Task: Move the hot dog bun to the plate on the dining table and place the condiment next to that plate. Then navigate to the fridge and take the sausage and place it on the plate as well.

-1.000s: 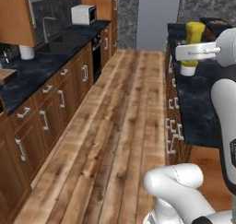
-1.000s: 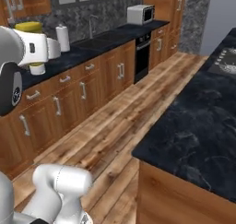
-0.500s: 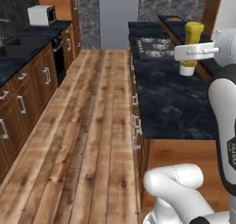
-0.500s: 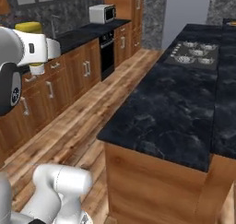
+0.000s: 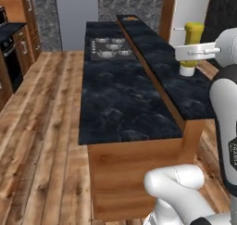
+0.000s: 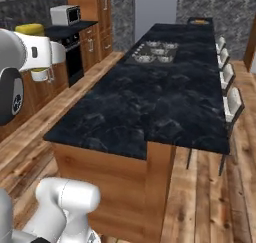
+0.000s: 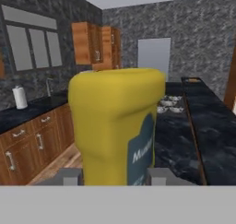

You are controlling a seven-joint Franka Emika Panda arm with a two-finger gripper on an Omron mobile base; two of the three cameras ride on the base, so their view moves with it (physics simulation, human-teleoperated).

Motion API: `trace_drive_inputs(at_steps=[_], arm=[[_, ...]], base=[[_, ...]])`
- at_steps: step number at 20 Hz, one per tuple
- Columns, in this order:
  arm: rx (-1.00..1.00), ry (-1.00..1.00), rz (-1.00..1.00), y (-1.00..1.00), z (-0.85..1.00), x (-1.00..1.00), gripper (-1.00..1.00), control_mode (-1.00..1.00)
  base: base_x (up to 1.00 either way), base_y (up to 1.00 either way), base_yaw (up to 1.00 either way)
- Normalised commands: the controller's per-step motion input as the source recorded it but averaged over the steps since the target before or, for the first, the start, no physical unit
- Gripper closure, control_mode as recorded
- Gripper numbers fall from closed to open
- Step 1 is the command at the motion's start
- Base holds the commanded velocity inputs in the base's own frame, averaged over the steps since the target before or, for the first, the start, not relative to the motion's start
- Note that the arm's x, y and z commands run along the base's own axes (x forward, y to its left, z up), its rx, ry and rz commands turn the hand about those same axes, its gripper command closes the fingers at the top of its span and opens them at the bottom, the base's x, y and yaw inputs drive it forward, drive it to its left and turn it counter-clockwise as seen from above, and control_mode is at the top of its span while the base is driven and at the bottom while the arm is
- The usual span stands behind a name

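Mustard bottle point(image 7: 117, 126), yellow with a white cap at its lower end, sits upside down in the end effector point(image 5: 189, 53), whose two fingers point(image 7: 68, 176) press against its sides, closed on the bottle's body. In the left base view the bottle point(image 5: 190, 48) hangs in the air above the raised dark ledge of the counter point(image 5: 125, 94), clear of the surface. In the right base view the bottle point(image 6: 34, 52) shows at the far left, partly hidden by the white arm. A stove top point(image 5: 107, 48) with burners is set in the counter's far part, and a small orange-brown thing point(image 6: 200, 22), too small to identify, lies at the counter's far end. White chairs point(image 6: 229, 87) line the counter's right side. A microwave point(image 6: 66, 14) stands on the dark countertop along the wall across the wooden floor point(image 5: 37, 127).
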Motion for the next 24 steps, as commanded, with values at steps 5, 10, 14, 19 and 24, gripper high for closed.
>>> trace_drive_inputs(at_steps=[5, 10, 14, 19, 24], arm=[[0.00, 0.00, 0.00, 0.00, 0.00, 0.00, 1.00, 1.00], [0.00, 0.00, 0.00, 0.00, 0.00, 0.00, 1.00, 1.00], [0.00, 0.00, 0.00, 0.00, 0.00, 0.00, 1.00, 1.00], [0.00, 0.00, 0.00, 0.00, 0.00, 0.00, 1.00, 1.00], [0.00, 0.00, 0.00, 0.00, 0.00, 0.00, 1.00, 1.00]], base=[[0.07, -1.00, -0.20], [0.27, -1.00, -0.18], [0.33, -1.00, -0.16], [0.48, -1.00, -0.11], [0.71, -1.00, 0.00]])
